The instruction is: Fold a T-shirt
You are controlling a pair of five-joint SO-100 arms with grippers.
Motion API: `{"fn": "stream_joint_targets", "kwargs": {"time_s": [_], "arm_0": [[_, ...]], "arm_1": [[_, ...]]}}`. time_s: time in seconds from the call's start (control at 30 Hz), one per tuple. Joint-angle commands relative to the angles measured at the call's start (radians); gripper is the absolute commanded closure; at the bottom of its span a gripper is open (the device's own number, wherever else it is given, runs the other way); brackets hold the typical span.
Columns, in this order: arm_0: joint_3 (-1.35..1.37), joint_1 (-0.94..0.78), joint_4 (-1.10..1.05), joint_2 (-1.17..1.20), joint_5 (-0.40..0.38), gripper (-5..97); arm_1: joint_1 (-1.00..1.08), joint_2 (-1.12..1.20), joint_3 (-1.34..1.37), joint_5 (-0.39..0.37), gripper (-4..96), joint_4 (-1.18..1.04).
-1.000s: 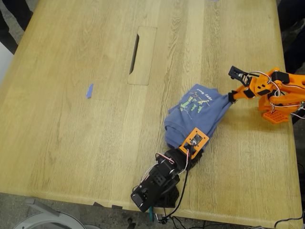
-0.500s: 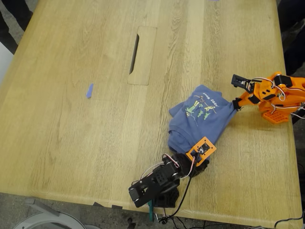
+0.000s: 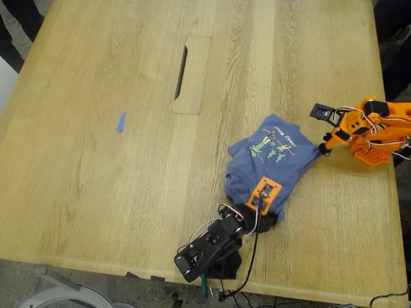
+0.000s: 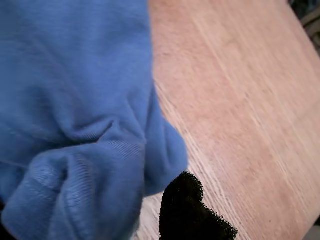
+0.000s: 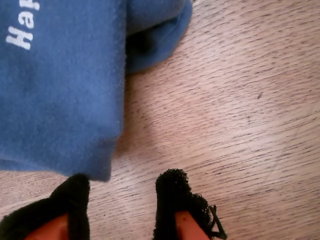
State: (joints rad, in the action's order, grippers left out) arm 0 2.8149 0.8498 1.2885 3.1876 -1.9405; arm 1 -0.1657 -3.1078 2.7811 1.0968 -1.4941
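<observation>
Lower centre, first gripper (image 4: 100, 210): my first gripper pinches bunched cloth of the T-shirt (image 3: 273, 160).
Right side, second gripper (image 5: 122, 200): my second gripper's fingers parted, empty, at the hem.
T-shirt: folded bundle, a little rumpled, right of the table's centre.
Progress: folded into a bundle; straightening the edges and corners remains.

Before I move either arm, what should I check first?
1. My second gripper free of the T-shirt: ok, jaws open, hem beside one pad.
2. My first gripper holding cloth: cannot tell, bunched fabric hides the jaws.
3. T-shirt spread flat: not ok, folded bundle, print up.
4. T-shirt fully on the table: ok.
5. Tape scrap apart from the T-shirt: ok.
</observation>
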Motion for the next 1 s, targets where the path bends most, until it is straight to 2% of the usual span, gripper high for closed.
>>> {"fn": "stream_joint_targets", "kwargs": {"time_s": [0.0,0.07,0.27,0.47,0.53,0.7,0.87,0.97], "arm_0": [[-0.176,-0.074,0.044,-0.146,0.015,58],[-0.275,-0.084,0.086,-0.241,0.051,57],[-0.566,-0.003,0.172,-0.505,0.063,61],[-0.752,0.077,0.207,-0.653,0.064,61],[-0.778,0.123,0.225,-0.67,0.032,60],[-0.815,0.167,0.431,-0.667,-0.048,54],[-0.811,0.083,0.532,-0.658,-0.109,41],[-0.816,0.044,0.545,-0.67,-0.124,39]], "arm_1": [[0.037,0.017,-0.077,-0.006,65.6,-0.012],[0.071,0.032,-0.121,0.003,64.9,-0.026],[0.129,0.14,-0.267,0.014,64.4,-0.017],[0.135,0.244,-0.35,0.015,64.1,0.034],[0.133,0.281,-0.374,0.015,64.1,0.06],[0.14,0.393,-0.451,0.018,64.4,0.13],[0.132,0.486,-0.517,0.017,65.0,0.184],[0.13,0.541,-0.568,0.015,65.1,0.204]]}}
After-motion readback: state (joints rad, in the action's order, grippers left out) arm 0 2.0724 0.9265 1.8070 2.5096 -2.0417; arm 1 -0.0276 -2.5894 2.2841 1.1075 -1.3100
